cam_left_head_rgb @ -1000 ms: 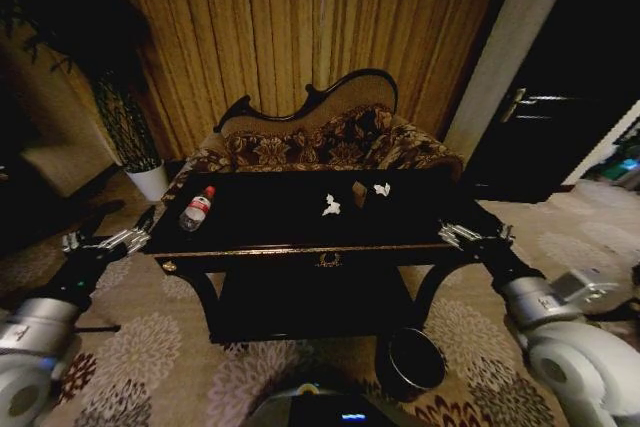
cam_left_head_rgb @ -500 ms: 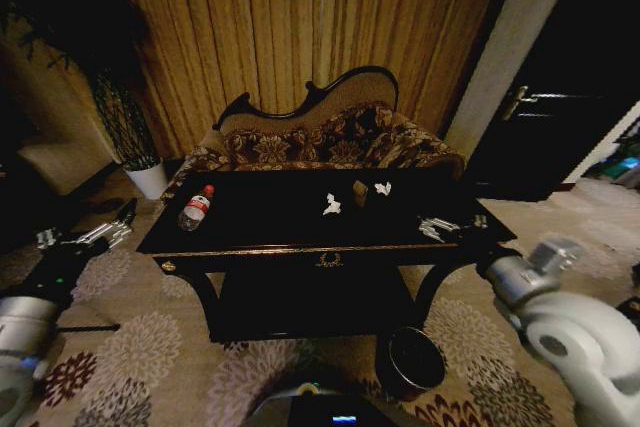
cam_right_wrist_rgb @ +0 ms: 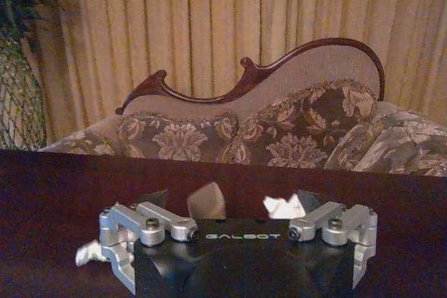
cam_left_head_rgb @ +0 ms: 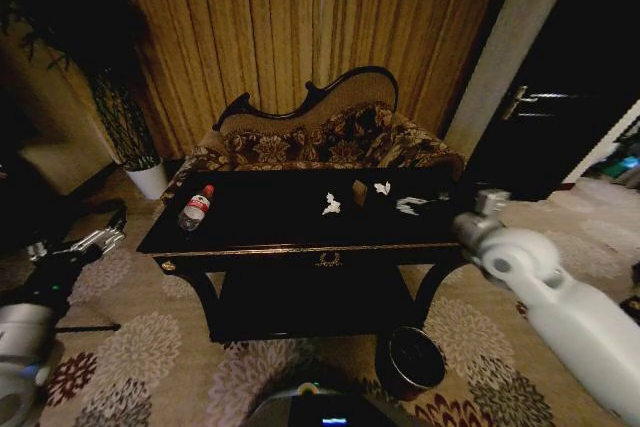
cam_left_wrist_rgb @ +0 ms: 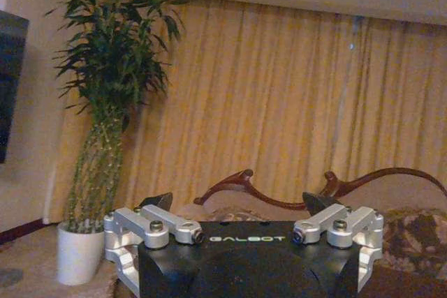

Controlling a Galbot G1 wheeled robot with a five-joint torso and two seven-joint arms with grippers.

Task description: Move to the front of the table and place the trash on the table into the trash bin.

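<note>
The black table (cam_left_head_rgb: 270, 227) stands right in front of me. On it lie a clear bottle with a red cap (cam_left_head_rgb: 196, 208) at the left and two white paper wads (cam_left_head_rgb: 331, 206) (cam_left_head_rgb: 382, 188) right of centre. My right gripper (cam_left_head_rgb: 408, 206) hovers open over the table's right part, just right of the wads. In the right wrist view that gripper (cam_right_wrist_rgb: 232, 200) is spread wide, with one wad (cam_right_wrist_rgb: 283, 206) ahead between its fingers and another wad (cam_right_wrist_rgb: 87, 252) off to the side. The left gripper (cam_left_head_rgb: 95, 240) (cam_left_wrist_rgb: 239, 202) hangs open beside the table's left end. The dark round trash bin (cam_left_head_rgb: 412, 359) sits on the carpet by the front right leg.
A small brownish object (cam_left_head_rgb: 359, 192) (cam_right_wrist_rgb: 204, 200) sits between the two wads. A carved patterned sofa (cam_left_head_rgb: 320, 142) stands behind the table before the curtains. A potted plant in a white pot (cam_left_head_rgb: 150, 180) is at the back left, and a dark door (cam_left_head_rgb: 545, 117) at the right.
My right arm has swung inward, bringing its gripper from beside the table's right end to over the tabletop near the wads. The left gripper has drifted outward to the left.
</note>
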